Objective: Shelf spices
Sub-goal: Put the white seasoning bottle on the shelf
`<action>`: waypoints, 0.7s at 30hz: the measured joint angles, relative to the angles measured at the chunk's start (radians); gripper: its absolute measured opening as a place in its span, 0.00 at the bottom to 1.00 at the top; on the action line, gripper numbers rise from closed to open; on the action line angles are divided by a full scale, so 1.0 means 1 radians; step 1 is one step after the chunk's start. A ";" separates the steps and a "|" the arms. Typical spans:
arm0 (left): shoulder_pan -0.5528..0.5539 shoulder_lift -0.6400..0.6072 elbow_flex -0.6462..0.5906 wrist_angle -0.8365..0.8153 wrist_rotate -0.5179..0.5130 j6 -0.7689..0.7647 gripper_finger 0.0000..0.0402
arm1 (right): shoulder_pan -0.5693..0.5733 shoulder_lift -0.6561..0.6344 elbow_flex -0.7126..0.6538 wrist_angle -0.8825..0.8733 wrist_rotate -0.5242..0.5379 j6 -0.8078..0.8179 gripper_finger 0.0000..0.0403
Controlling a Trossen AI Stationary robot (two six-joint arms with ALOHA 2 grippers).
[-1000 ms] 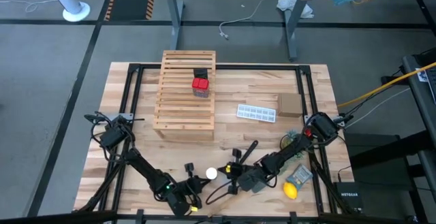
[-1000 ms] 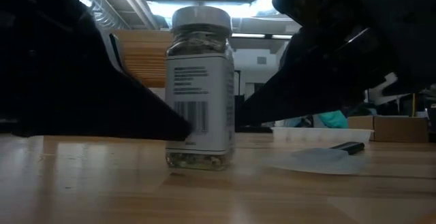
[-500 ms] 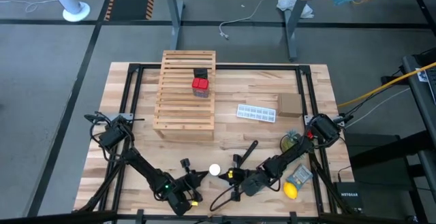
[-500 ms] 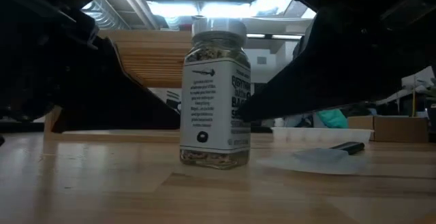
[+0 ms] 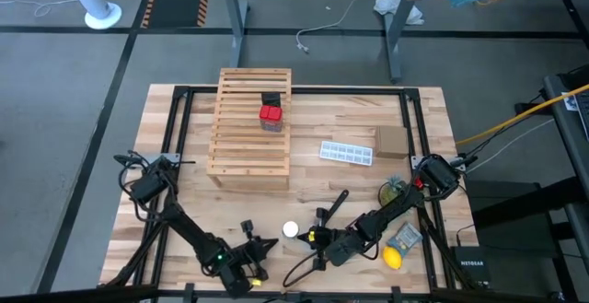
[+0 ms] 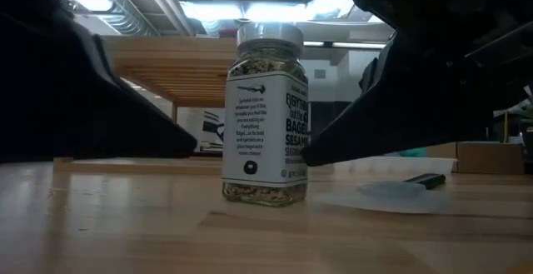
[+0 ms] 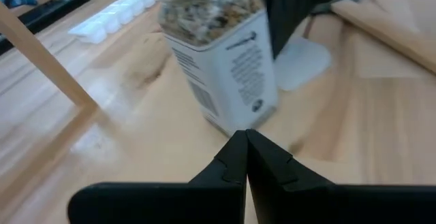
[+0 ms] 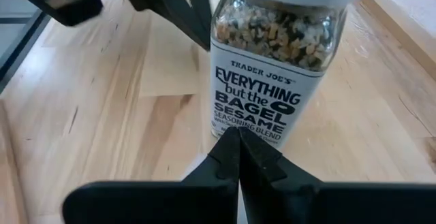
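Both hands sit low at the bottom of the overhead frame with the clear jar (image 5: 290, 230) standing between them, upright on the worktop (image 5: 350, 192), its white lid up. Left hand (image 5: 260, 246) is clenched on nothing, its tips meeting just short of the jar; right hand (image 5: 317, 237) is likewise pinched closed, close beside it. I'd judge neither grips it. Up the frame, the red container (image 5: 270, 114) and black one (image 5: 271, 99) rest on the shelf (image 5: 248, 128), so this jar looks like the last to go.
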 joint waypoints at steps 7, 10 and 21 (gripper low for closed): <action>-0.035 -0.001 0.000 0.026 0.001 -0.043 0.00 | 0.000 0.000 0.000 -0.068 0.011 0.000 0.01; -0.040 -0.001 0.001 0.053 0.025 -0.052 0.00 | 0.000 0.000 0.000 -0.096 0.053 0.000 0.01; 0.022 -0.001 0.001 0.093 0.117 -0.030 0.00 | -0.003 0.000 0.000 -0.118 0.129 0.001 0.01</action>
